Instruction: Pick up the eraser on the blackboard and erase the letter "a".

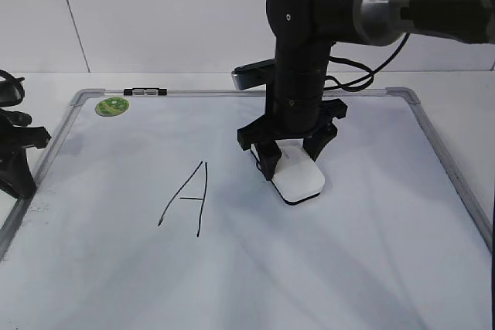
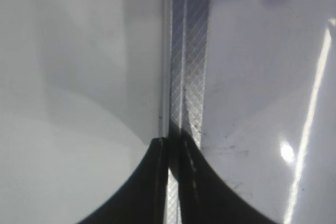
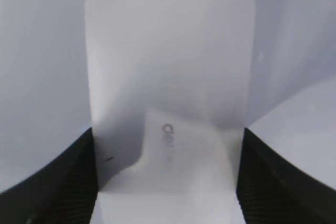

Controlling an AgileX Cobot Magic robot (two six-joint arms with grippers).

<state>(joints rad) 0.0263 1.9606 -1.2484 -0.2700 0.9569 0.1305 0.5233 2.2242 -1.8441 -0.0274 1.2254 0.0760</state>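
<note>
The white eraser (image 1: 302, 182) lies flat on the blackboard (image 1: 348, 268), a white dry-erase board, right of the capital "A" (image 1: 186, 199). My right gripper (image 1: 292, 156) reaches straight down and is shut on the eraser's two long sides. In the right wrist view the eraser (image 3: 168, 51), with its grey lettering, fills the space between the right gripper's jaws (image 3: 168, 135). No small letter "a" shows in any view. My left gripper (image 1: 17, 164) hangs at the board's left edge, and in the left wrist view it (image 2: 172, 145) is shut and empty over the metal frame (image 2: 191, 77).
A round green magnet (image 1: 112, 106) sits at the board's far left corner. A small black-and-white clip (image 1: 145, 91) sits on the top frame. A grey device (image 1: 251, 76) is mounted on the right arm. The silver frame (image 1: 445, 152) runs down the right side.
</note>
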